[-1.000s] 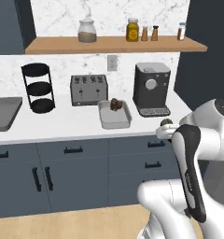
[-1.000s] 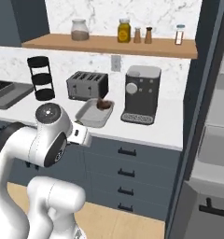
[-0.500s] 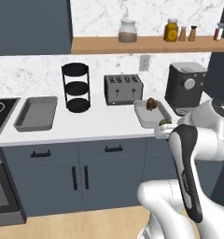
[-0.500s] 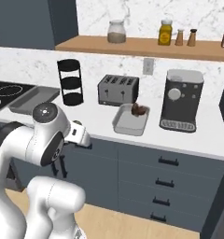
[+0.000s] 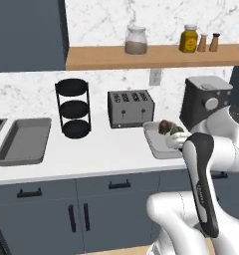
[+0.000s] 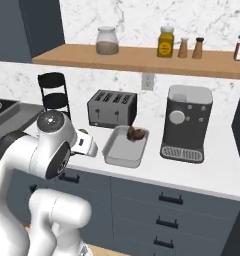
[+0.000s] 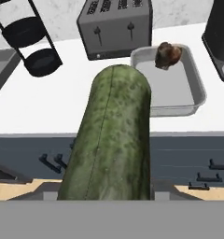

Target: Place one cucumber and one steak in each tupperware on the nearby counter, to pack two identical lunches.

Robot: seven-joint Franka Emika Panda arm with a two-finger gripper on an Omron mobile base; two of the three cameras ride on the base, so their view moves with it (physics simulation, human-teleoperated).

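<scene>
A large dark green cucumber [image 7: 111, 140] runs up the middle of the hand view, and my gripper [image 7: 109, 189] is shut on it with the fingertips hidden beneath it. Its green tip [image 5: 177, 130] peeks past my arm in the left base view. Ahead, a grey tupperware [image 7: 199, 91] on the white counter [image 7: 48, 107] holds a brown steak [image 7: 167, 55]. The same tupperware [image 6: 121, 154] and steak [image 6: 136, 133] lie just right of my hand [image 6: 87, 145]. A second, empty tupperware [image 5: 23, 142] sits far left on the counter [image 5: 101, 154].
A toaster [image 5: 130, 108] stands behind the near tupperware, a black coffee machine [image 5: 203, 99] to its right and a black three-tier rack [image 5: 73, 108] to its left. A wooden shelf [image 5: 156, 55] with jars hangs above. Drawer fronts [image 6: 167, 200] run below the counter edge.
The whole picture has shifted right and grown closer, so the base has moved along the counter. The cucumber stays held in my gripper and the steak rests in its tupperware.
</scene>
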